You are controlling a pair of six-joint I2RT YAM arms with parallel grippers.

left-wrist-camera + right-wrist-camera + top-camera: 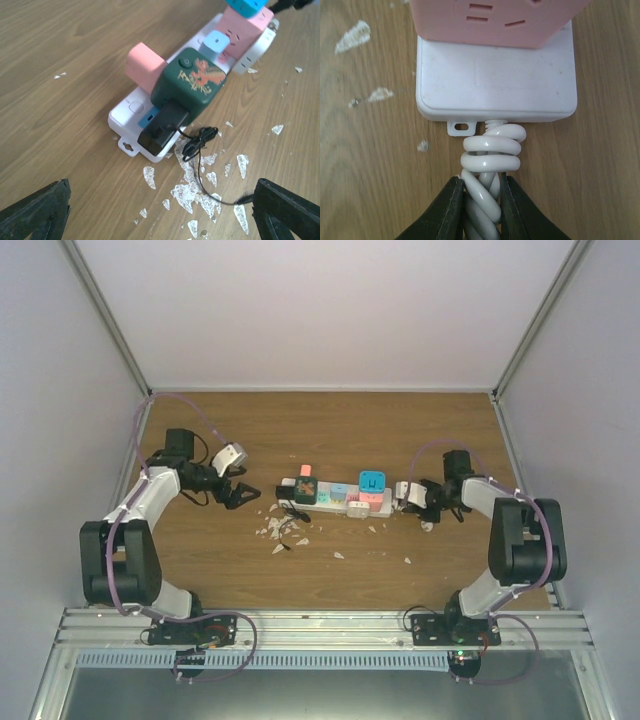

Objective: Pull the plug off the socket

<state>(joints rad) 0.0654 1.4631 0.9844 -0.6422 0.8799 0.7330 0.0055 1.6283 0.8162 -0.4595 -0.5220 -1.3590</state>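
R gripper (481,189) clamped on coiled cord (492,147), socket (495,85) just ahead of it, so strip's anchored. L gripper (160,200) wide open, black plug (162,127) ahead, not touching. Close on plug's sides, pull straight back w/o twisting

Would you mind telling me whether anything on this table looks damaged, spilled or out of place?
Yes: small white flakes litter the brown wooden table beside the left end of the long white power strip, like chipped debris, and a thin black cable lies tangled among them.
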